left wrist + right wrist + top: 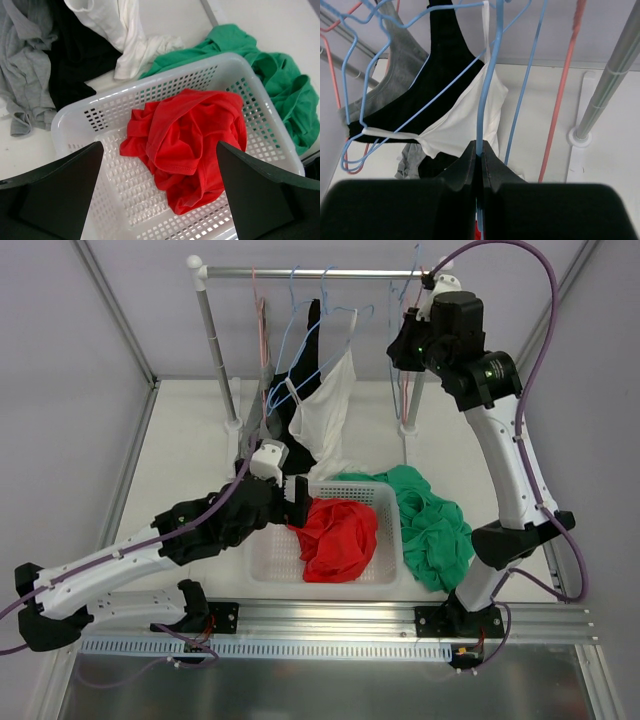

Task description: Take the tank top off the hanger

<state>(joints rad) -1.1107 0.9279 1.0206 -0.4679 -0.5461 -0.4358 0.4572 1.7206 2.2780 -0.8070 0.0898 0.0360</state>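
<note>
I see the white top (325, 410) hanging lengthwise down from its blue hanger (483, 95), right gripper (480, 155) pinching another, empty hanger's wire; left gripper (157, 150) gapes over a basket (260, 125) holding red cloth (190, 140).

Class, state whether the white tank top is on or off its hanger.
On: the white tank top hangs by its straps from the blue hanger.

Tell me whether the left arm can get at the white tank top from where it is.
Probably yes. The left claw is open over the basket, and the white tank top hangs just beyond its far rim with nothing in between.
</note>
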